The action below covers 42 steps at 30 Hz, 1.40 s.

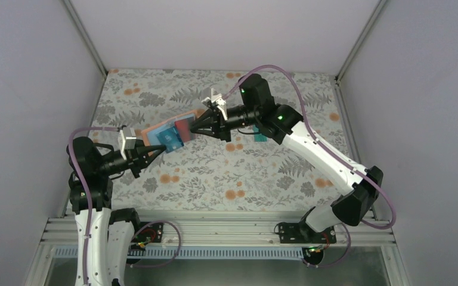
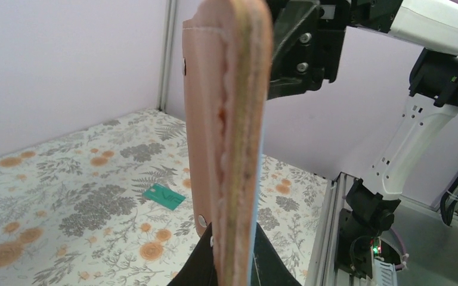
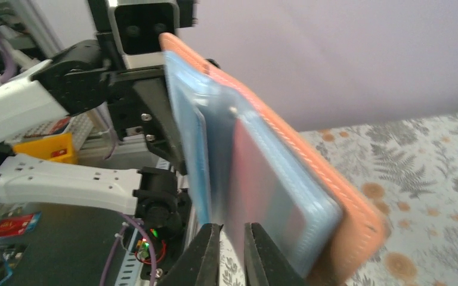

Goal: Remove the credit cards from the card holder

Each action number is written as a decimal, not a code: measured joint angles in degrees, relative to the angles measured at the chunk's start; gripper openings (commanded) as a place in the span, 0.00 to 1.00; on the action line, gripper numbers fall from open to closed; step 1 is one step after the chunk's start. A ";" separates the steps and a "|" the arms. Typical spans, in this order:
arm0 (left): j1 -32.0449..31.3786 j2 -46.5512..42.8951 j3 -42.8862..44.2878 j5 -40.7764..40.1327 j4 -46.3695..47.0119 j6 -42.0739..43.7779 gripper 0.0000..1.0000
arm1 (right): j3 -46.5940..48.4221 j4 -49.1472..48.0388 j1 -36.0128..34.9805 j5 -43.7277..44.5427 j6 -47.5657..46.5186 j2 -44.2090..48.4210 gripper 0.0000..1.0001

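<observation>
Table [image 1: 226,179]: open room under both arms, walls close on three sides. Card holder [image 1: 158,132] is up in mid-air, my left gripper [image 1: 154,151] clamped on its end. My right gripper [image 3: 232,250] is narrow, just beside the red card [image 3: 262,179], which sits part-pocketed. Blue card [image 1: 170,140] is inside. Teal card [image 2: 164,196] lies flat on the table, half hidden by the right arm from above.

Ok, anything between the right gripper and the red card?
Nothing visible. The right gripper is just beside the red card, which sits in the open holder that the left gripper holds up off the table.
</observation>
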<state>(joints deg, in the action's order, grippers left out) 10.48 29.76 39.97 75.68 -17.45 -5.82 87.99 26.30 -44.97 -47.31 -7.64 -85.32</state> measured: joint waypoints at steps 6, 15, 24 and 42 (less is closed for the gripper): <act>0.02 -0.04 -0.04 -0.17 0.59 -0.28 0.02 | 0.00 -1.99 -0.55 -6.88 0.37 -1.25 0.28; 0.02 -0.04 -0.15 -0.13 1.05 -0.22 0.02 | 1.01 -3.43 -1.90 -6.43 2.45 -6.54 0.18; 0.02 -0.09 -0.15 0.42 1.05 0.24 0.02 | 1.86 -3.32 -2.49 -6.12 2.40 -7.65 0.38; 0.02 0.24 -0.11 0.90 -0.42 1.16 0.02 | 2.27 -0.87 -2.38 -6.14 -1.70 -4.92 0.41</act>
<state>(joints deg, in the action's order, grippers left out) 10.50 30.00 39.86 76.58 -17.87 -4.67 90.26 25.43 -47.35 -53.45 -9.34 -90.24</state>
